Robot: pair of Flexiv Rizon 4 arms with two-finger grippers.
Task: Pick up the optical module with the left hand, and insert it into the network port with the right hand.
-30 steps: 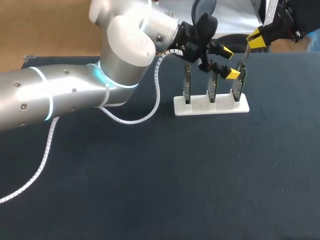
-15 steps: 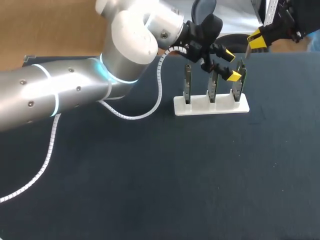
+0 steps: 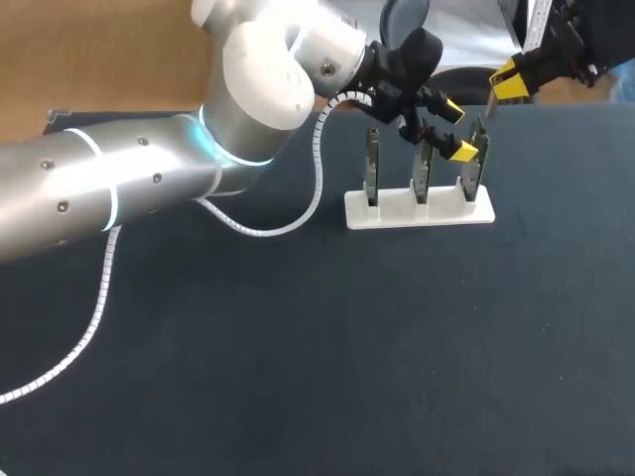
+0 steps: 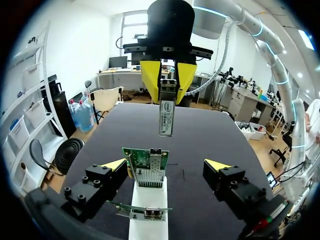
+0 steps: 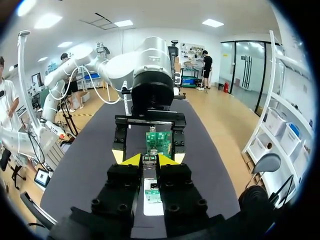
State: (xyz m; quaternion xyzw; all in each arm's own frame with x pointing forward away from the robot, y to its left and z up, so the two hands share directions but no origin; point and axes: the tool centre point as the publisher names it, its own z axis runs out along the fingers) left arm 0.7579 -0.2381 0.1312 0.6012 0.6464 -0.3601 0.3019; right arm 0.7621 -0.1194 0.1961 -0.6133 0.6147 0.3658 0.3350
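Left wrist view shows what the head view hides: my right gripper (image 4: 167, 82) pinches the slim, boxy metal optical module (image 4: 167, 116) beyond an upright green circuit card (image 4: 144, 159). My left gripper (image 4: 166, 165) stands spread around that card on its white stand (image 4: 147, 210).

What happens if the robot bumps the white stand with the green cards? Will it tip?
It would probably slide rather than tip: the stand is low, wide and flat on the table. The cards stand tall and thin in its slots, so they might wobble. The stand looks light, perhaps plastic.
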